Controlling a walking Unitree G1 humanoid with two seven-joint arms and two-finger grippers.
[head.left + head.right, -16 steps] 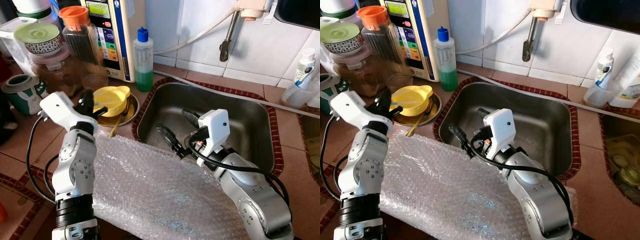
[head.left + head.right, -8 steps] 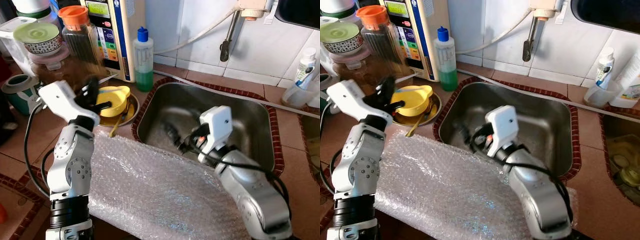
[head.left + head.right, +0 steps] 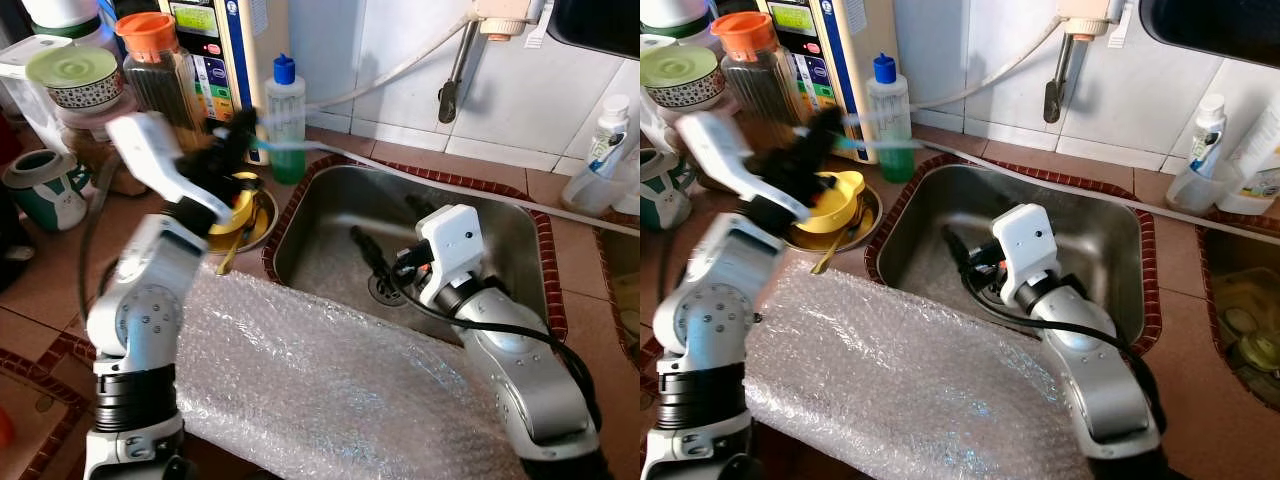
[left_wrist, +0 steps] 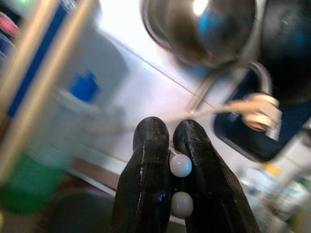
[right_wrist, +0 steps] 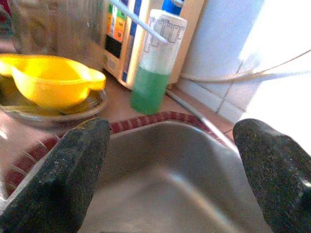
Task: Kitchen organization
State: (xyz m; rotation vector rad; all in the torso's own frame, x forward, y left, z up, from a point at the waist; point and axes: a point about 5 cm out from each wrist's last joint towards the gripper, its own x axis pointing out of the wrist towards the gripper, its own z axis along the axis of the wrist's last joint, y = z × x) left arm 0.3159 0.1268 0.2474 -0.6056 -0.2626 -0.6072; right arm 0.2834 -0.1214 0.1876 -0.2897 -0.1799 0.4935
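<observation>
My left jaws [image 4: 171, 145] are closed on something thin and pale, raised above the yellow plastic bowl [image 3: 832, 200]. My right jaws [image 5: 170, 160] gape wide inside the stainless steel sink [image 3: 500, 240], holding nothing.

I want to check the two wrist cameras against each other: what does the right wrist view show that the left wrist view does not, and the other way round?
Right wrist view, not the left: the yellow bowl on its plate, the sink, and the right tool open over the sink. Left wrist view, not the right: the left tool, fingers pressed together, and a shiny round thing too blurred to name. Both: the green bottle with a blue cap, and the white wall.
</observation>
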